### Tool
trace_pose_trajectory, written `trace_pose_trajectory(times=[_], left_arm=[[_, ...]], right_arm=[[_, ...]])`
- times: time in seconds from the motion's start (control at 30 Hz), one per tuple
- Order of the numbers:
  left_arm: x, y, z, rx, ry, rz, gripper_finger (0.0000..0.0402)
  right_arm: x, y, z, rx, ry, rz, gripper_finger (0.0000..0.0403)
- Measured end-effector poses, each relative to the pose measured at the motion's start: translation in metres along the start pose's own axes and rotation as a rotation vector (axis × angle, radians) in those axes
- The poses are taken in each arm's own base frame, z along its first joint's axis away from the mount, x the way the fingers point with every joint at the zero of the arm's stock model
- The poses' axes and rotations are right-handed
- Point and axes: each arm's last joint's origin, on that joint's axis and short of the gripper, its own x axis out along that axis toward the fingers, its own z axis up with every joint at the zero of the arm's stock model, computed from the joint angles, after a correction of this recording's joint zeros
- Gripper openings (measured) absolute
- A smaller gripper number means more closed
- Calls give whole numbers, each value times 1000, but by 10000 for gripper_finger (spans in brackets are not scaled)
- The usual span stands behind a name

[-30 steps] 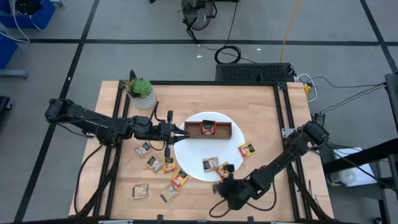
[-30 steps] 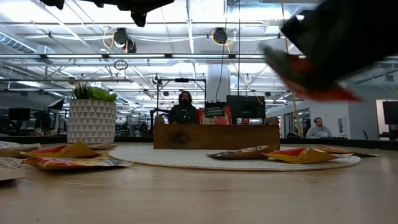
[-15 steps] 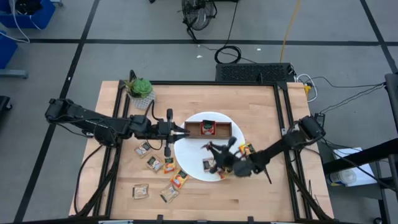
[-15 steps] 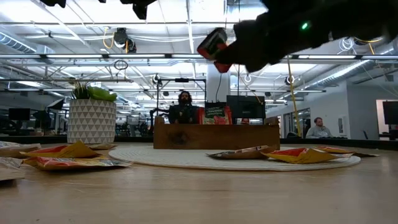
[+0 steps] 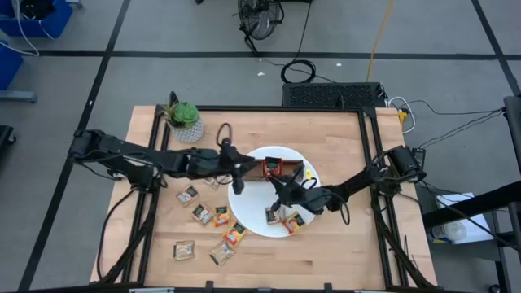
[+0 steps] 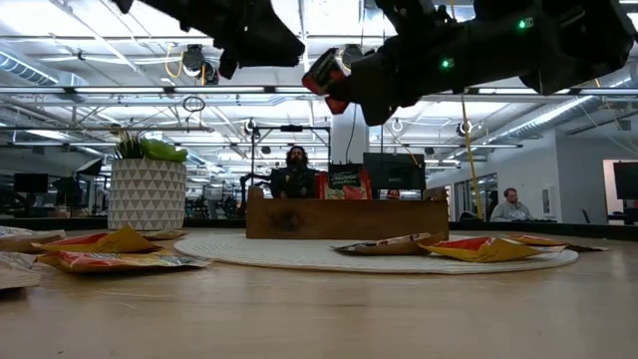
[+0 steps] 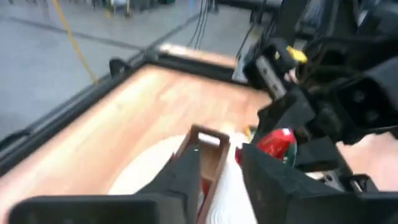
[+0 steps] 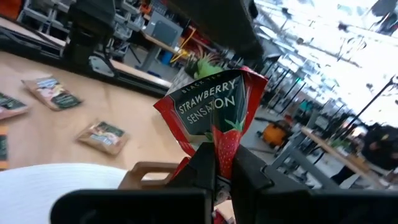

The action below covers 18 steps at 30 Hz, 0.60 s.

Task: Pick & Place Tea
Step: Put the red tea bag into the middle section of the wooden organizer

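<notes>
One red sachet (image 8: 214,115), its label reading strawberry, was pinched between the pressed-together fingers of the right end effector (image 5: 277,184), which hung in the air over the white plate (image 5: 254,218), just beside the wooden tray (image 5: 295,169). In the low view the same sachet (image 6: 334,75) showed well above the tray (image 6: 344,217). The step in hand looked like the carry: the sachet was lifted and brought near the tray but not yet set in. One red sachet (image 5: 272,168) already stood in the tray's middle compartment.

The left end effector (image 5: 242,169) hovered at the tray's other end, over the plate's edge; its fingers (image 7: 186,171) stood a little apart with nothing between them.

Other sachets lay on the plate (image 5: 275,215) and scattered on the bench (image 5: 342,252), among them one (image 5: 184,250) near the front edge.

The next move would probably call for handing the held sachet over to the left end effector close by.
</notes>
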Motion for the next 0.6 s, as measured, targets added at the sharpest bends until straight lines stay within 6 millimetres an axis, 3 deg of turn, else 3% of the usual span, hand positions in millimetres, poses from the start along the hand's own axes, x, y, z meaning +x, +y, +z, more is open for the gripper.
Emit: trace_pose_trajectory(times=[0.27, 0.6], left_arm=[[6, -24, 21, 143, 60, -41, 209], [-1, -37, 15, 158, 119, -74, 207]], right_arm=[[3, -4, 0, -94, -6, -20, 12], [4, -6, 8, -62, -111, 27, 12]])
